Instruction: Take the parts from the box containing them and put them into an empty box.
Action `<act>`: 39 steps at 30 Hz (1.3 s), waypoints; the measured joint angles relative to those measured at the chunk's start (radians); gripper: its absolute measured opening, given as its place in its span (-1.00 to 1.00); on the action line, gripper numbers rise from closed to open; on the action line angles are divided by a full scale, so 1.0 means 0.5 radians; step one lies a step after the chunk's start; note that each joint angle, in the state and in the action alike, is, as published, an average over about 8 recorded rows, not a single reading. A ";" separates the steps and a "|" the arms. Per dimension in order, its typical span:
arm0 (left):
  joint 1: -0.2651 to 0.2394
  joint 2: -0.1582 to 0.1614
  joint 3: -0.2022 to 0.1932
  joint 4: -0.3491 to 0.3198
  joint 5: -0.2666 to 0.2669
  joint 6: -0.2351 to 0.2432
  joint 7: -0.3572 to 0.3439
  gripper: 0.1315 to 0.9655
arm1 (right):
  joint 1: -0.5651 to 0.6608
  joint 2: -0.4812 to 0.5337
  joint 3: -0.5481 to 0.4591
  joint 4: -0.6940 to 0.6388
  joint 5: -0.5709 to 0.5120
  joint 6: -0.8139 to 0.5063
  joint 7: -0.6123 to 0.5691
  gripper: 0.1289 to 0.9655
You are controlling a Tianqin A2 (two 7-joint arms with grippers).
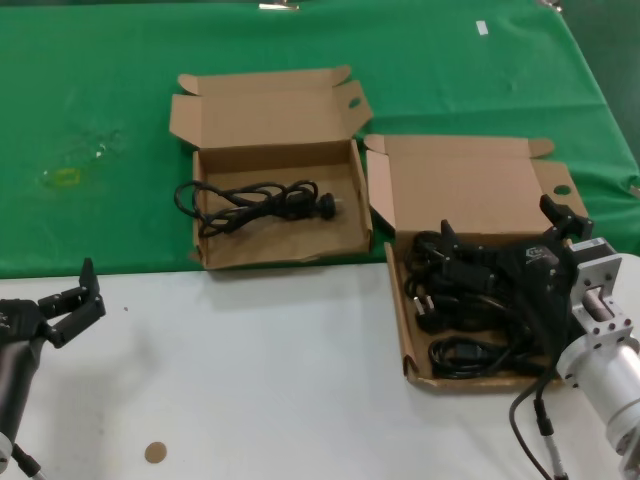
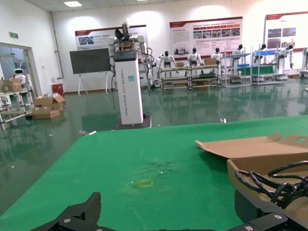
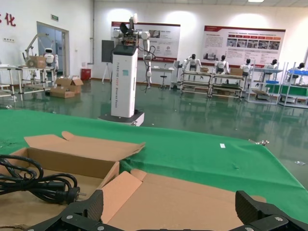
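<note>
I see a green cloth (image 1: 420, 90) covering the far half of the work surface and a bare white table (image 1: 260, 380) nearest me. Both wrist views look out past the cloth into a large hall with display boards and a white robot stand (image 2: 129, 82).

Two open cardboard boxes sit side by side, nearly touching at their adjacent corners. The right box (image 1: 405, 330) holds a pile of black power cords (image 1: 455, 300). The right gripper (image 1: 505, 235) hangs directly above that pile with its jaws spread apart; both fingertips point toward the raised lid (image 1: 470, 185), and nothing sits between them. The gripper body and arm cover the right part of the pile in the head view.

The left box (image 1: 280, 250) holds one coiled cord (image 1: 255, 200), lying well to the left of the right gripper. Its lid flap shows an oval hole (image 1: 354, 102).

The left gripper (image 1: 70, 300) is held well above the white table, jaws apart and clamped on nothing, well short of the left box. A small brown disc (image 1: 154, 452) lies on the table near that arm.

The head view alone shows the cord pile. The right wrist view shows only the single cord (image 3: 43, 185) and lid surfaces, not the pile beneath. The left wrist view shows a yellowish mark (image 2: 145, 183) on the cloth ahead of the jaws.
</note>
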 joint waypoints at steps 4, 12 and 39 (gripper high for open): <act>0.000 0.000 0.000 0.000 0.000 0.000 0.000 1.00 | 0.000 0.000 0.000 0.000 0.000 0.000 0.000 1.00; 0.000 0.000 0.000 0.000 0.000 0.000 0.000 1.00 | 0.000 0.000 0.000 0.000 0.000 0.000 0.000 1.00; 0.000 0.000 0.000 0.000 0.000 0.000 0.000 1.00 | 0.000 0.000 0.000 0.000 0.000 0.000 0.000 1.00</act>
